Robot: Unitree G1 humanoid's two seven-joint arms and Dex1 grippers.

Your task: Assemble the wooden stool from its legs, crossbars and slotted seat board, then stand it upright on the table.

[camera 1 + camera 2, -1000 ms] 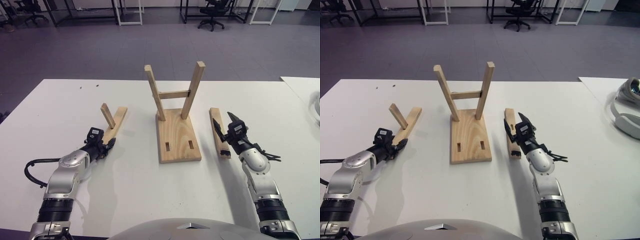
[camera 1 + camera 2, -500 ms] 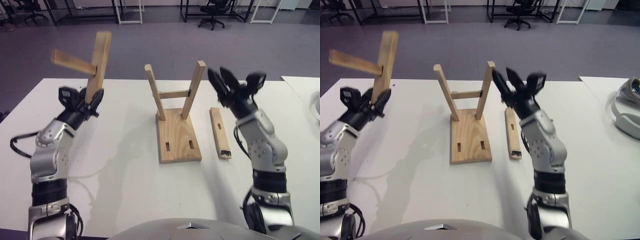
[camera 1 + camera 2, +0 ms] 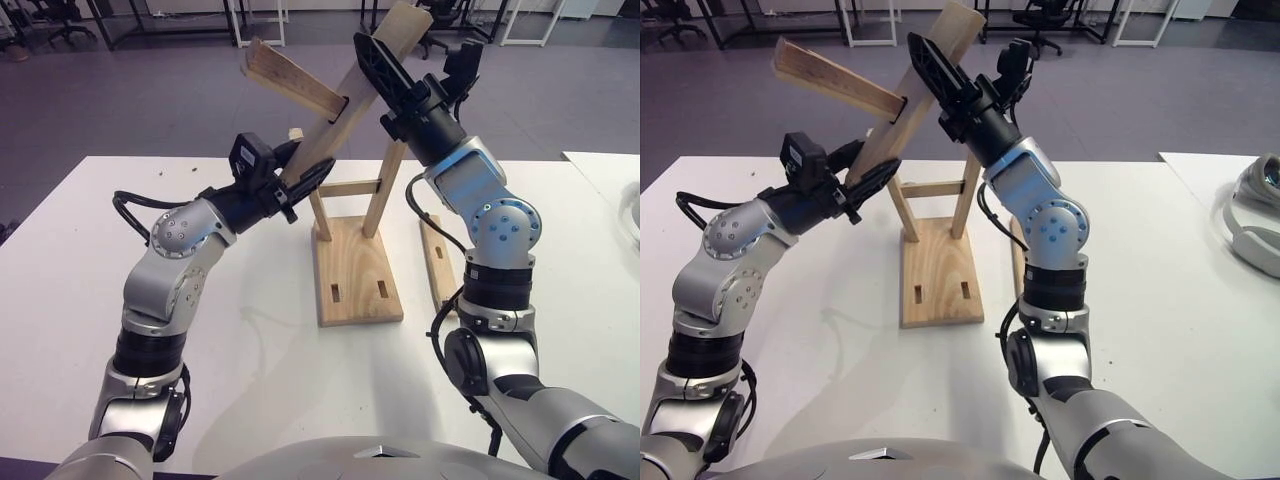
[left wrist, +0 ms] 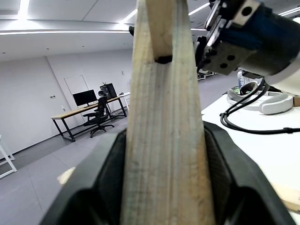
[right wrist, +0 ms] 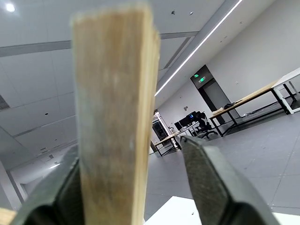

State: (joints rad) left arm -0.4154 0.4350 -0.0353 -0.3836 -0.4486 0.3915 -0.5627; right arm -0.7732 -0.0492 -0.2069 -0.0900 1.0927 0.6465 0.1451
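Observation:
A wooden leg (image 3: 338,122) with a crossbar (image 3: 290,78) plugged into it hangs tilted in the air above the table. My left gripper (image 3: 305,172) is shut on its lower end. At the leg's upper end my right gripper (image 3: 385,50) is open, one finger on each side, with a gap beside the wood (image 5: 117,117) in the right wrist view. Below, the seat board (image 3: 358,265) lies flat on the table with two legs and a crossbar (image 3: 348,188) standing in it and two empty slots (image 3: 337,292) near me. A loose leg (image 3: 437,262) lies right of the board.
A white headset (image 3: 1252,215) rests on a second table at the far right. The white table (image 3: 250,330) has free room left of the board and in front of it. Office chairs and desk frames stand on the floor behind.
My left arm has swung the leg piece higher and toward the centre, over the board. My right gripper has risen and moved left until its fingers straddle the leg's upper end.

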